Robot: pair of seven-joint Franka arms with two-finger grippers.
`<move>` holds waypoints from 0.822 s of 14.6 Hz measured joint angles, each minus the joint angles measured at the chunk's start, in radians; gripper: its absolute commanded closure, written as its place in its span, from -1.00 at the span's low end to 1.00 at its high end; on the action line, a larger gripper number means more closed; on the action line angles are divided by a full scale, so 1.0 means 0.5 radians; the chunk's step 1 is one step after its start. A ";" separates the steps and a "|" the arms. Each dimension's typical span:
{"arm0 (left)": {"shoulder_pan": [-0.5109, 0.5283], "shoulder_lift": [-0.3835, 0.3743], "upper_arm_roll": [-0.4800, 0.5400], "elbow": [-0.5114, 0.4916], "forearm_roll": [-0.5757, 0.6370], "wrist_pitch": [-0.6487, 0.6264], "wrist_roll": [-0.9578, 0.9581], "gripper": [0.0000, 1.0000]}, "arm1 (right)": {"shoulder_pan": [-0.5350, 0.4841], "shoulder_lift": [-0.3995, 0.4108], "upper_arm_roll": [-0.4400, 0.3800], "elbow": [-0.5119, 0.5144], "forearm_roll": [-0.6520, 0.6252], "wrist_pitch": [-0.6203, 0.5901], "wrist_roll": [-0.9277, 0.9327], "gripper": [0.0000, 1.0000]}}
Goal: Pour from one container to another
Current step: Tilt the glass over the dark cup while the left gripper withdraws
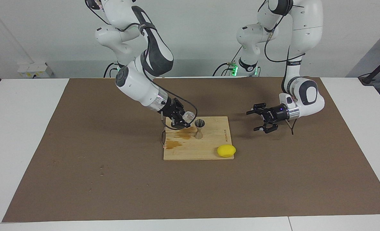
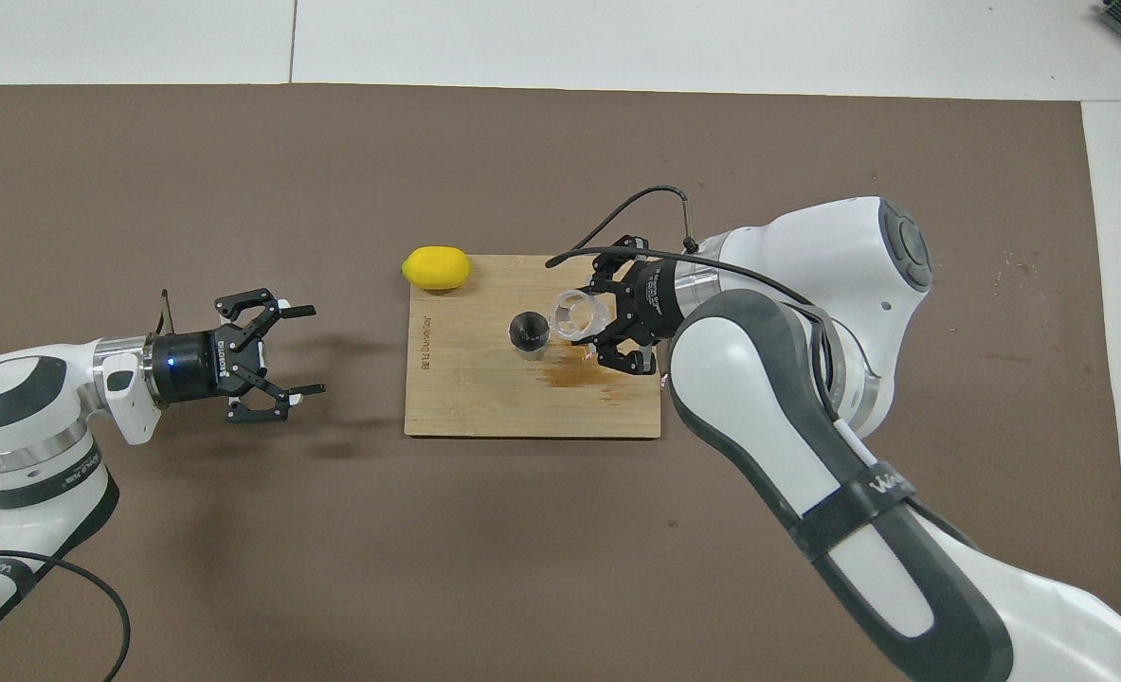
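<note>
A small clear glass tumbler [image 1: 189, 116] [image 2: 576, 314] hangs tilted over the wooden board, its mouth turned toward the jigger, with my right gripper [image 1: 184, 118] [image 2: 590, 317] shut on it. Right beside it the silvery hourglass-shaped metal jigger [image 1: 199, 129] [image 2: 529, 333] stands upright on the board [image 1: 209, 150] [image 2: 484, 398]. My left gripper [image 1: 257, 121] [image 2: 297, 350] hovers open and empty over the brown mat, off the board toward the left arm's end of the table.
A yellow lemon [image 1: 226, 150] [image 2: 437, 267] lies at the board's corner farthest from the robots, toward the left arm's end. A brownish wet stain [image 1: 180, 136] [image 2: 584, 376] marks the board under the right gripper. A brown mat [image 1: 112, 179] covers the table.
</note>
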 measured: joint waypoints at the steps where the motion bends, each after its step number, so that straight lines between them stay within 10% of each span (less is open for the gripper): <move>1: 0.002 -0.032 0.000 0.000 0.064 0.025 -0.071 -1.00 | 0.006 0.006 0.000 0.019 -0.031 0.000 0.037 1.00; 12: 0.027 -0.484 0.029 0.003 0.886 0.239 -1.134 -1.00 | 0.085 0.040 0.001 0.105 -0.288 -0.001 0.287 1.00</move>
